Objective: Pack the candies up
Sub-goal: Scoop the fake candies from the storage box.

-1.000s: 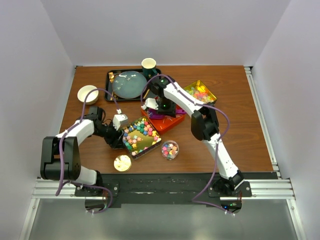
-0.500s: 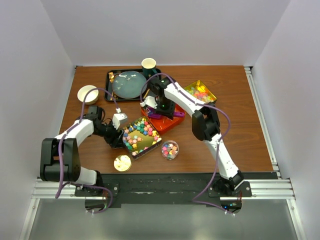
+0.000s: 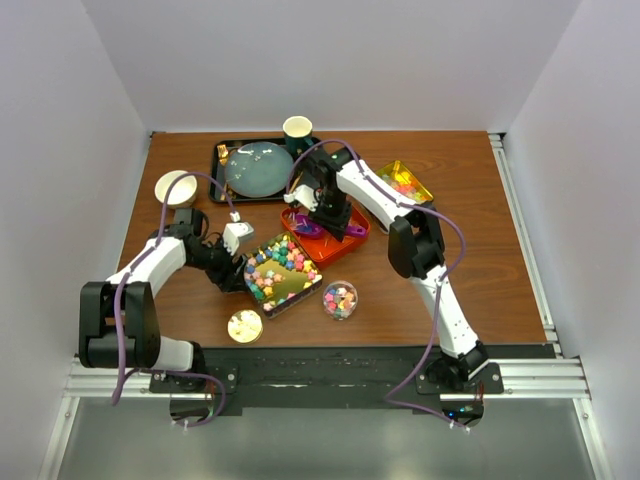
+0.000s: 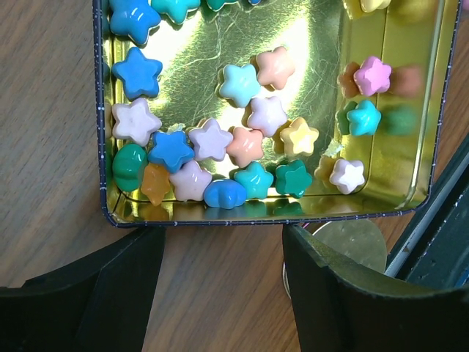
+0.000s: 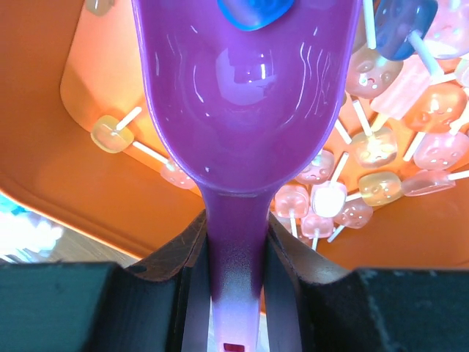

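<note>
We've got the right tool clamped on the purple scoop over the orange tray, left tool spread apart beside the gold tray of star candies

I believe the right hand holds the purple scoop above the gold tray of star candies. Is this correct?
Not quite. The right hand does hold the purple scoop, but above the orange tray, not the gold tray. The right wrist view shows it: the orange floor lies directly under the scoop.
</note>
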Action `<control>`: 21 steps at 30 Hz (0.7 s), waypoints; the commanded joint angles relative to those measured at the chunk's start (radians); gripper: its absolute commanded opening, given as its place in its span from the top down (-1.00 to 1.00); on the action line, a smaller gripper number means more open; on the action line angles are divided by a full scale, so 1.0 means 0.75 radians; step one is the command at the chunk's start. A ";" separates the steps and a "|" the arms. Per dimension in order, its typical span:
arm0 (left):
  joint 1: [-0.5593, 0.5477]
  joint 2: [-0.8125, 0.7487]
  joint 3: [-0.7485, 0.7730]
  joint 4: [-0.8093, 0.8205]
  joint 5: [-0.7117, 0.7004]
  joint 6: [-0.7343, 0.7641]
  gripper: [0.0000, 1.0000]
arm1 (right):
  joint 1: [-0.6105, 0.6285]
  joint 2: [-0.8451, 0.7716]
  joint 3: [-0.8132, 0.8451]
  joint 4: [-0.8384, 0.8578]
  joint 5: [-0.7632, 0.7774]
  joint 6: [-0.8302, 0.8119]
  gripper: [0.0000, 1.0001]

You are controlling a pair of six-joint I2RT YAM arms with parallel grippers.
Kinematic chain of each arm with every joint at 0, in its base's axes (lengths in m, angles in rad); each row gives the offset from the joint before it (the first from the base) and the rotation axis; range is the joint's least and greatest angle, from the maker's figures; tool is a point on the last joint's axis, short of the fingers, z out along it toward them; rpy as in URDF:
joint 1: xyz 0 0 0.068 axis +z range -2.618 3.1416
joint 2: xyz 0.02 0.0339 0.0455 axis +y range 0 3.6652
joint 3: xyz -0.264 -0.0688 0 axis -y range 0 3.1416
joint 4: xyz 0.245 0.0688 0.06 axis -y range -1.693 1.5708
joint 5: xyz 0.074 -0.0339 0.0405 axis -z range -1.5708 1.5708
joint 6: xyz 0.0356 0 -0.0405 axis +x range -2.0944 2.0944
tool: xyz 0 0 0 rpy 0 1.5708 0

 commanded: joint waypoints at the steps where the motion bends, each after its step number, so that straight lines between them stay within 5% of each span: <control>1: -0.007 -0.027 0.076 0.103 0.098 -0.001 -0.40 | 0.064 -0.122 -0.142 0.262 -0.291 -0.029 1.00; 8: -0.007 -0.027 0.078 0.099 0.087 0.003 -0.43 | 0.052 -0.313 -0.482 0.516 -0.299 0.000 1.00; 21: -0.007 -0.023 0.105 0.031 0.044 0.042 -0.46 | -0.003 -0.397 -0.683 0.761 -0.446 0.092 1.00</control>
